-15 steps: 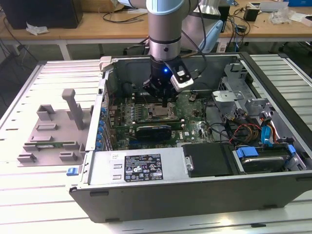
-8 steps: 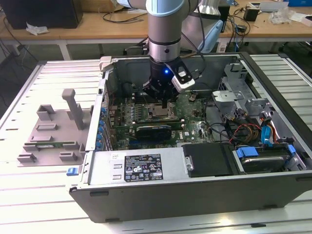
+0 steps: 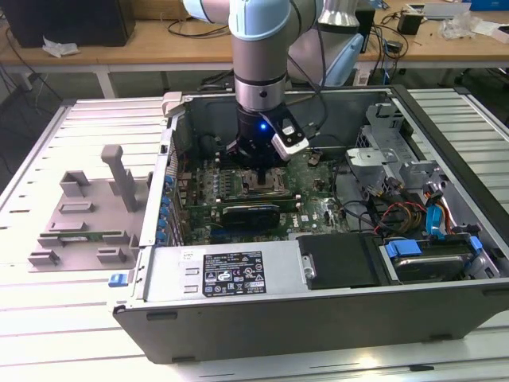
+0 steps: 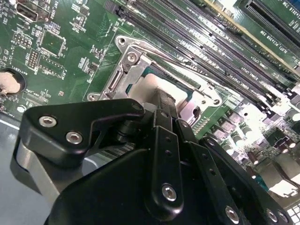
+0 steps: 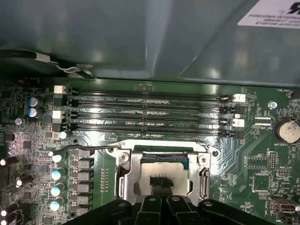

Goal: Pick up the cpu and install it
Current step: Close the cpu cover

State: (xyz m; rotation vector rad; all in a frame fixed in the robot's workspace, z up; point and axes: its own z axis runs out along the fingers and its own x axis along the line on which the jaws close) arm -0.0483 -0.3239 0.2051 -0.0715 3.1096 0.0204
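The cpu (image 5: pixel 164 168), a small square chip with a pale metal top, lies flat inside the open metal socket frame (image 5: pixel 123 178) on the green motherboard. It also shows in the second wrist view, cpu (image 4: pixel 149 86), ringed by the frame (image 4: pixel 126 70). My gripper (image 5: pixel 160 183) stands straight over the chip, its two black fingers drawn together with their tips at the middle of the top. I cannot tell if they touch it. In the exterior view the gripper (image 3: pixel 261 177) reaches down into the open computer case (image 3: pixel 318 318).
Memory slots (image 5: pixel 150 112) run beside the socket, and its thin wire lever (image 5: pixel 84 147) lies along one side. A long black card (image 3: pixel 250 213) sits near the socket. Cables and drive bays (image 3: pixel 421 239) fill the exterior view's right. A grey tray with posts (image 3: pixel 79 211) stands outside the case.
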